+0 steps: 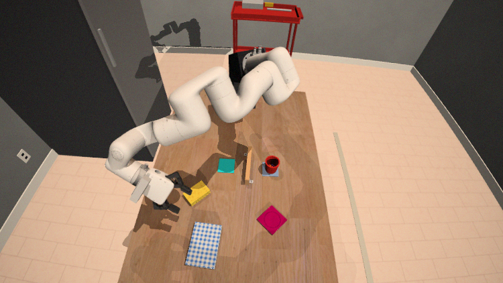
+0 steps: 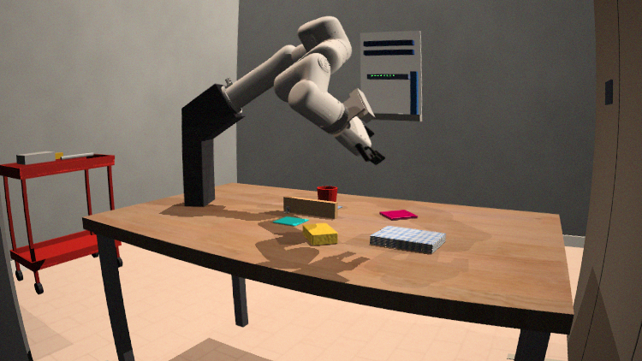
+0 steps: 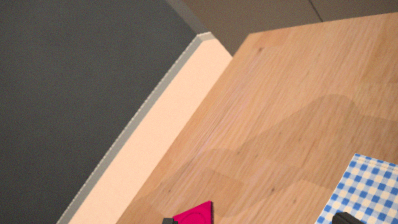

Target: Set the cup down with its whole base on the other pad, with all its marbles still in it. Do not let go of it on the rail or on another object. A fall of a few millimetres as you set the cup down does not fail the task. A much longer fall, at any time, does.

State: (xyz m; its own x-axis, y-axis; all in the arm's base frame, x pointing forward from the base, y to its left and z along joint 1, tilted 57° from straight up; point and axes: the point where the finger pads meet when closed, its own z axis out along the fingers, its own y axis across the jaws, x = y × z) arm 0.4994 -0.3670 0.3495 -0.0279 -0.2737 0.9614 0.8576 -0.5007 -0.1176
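The red cup stands upright on a grey-blue pad, right of the wooden rail. Dark marbles show inside it in the top view. A teal pad lies flat on the other side of the rail. My gripper is open and empty. It hangs high above the table, over its left part, far from the cup. Only its fingertips show at the bottom edge of the wrist view.
A yellow block lies near the teal pad. A magenta square and a blue checked folded cloth lie nearer the front. A red cart stands beyond the table.
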